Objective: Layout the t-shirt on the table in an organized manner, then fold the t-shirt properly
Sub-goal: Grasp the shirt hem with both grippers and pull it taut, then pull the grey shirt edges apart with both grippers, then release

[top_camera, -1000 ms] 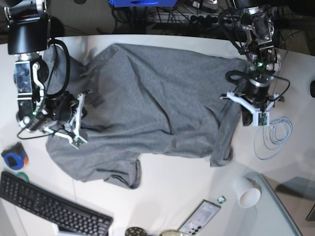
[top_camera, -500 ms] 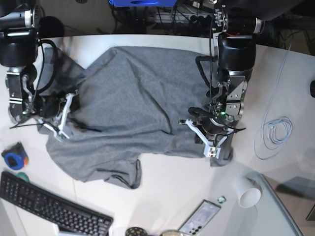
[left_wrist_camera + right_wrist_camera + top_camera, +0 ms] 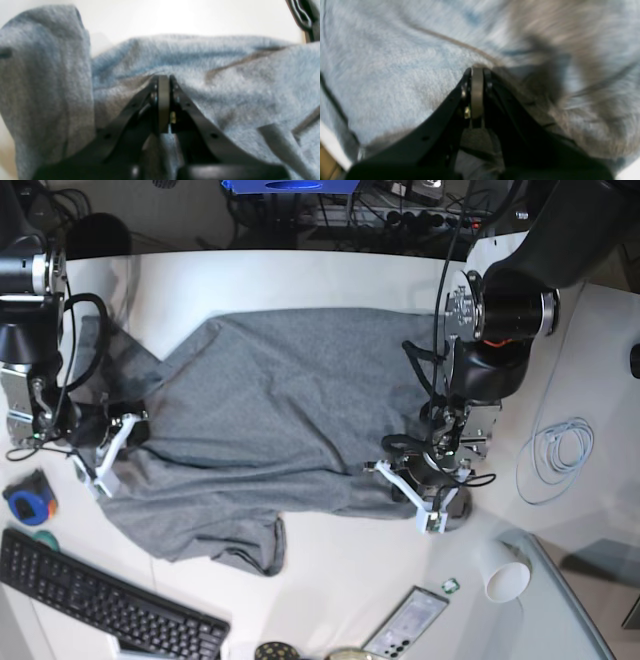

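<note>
White table (image 3: 330, 275) carries grey t-shirt (image 3: 280, 410) spread at centre — keyboard (image 3: 100, 605), phone (image 3: 405, 623), cup (image 3: 502, 572), cable (image 3: 560, 458) lie around the shirt.

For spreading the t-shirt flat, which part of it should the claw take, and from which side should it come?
Probably the bunched sleeve at the near edge of the t-shirt. It lies folded under and crumpled on the table, clear of both arms. Coming from the near, bare-table side, the claw could pinch the sleeve hem and pull it outward.
</note>
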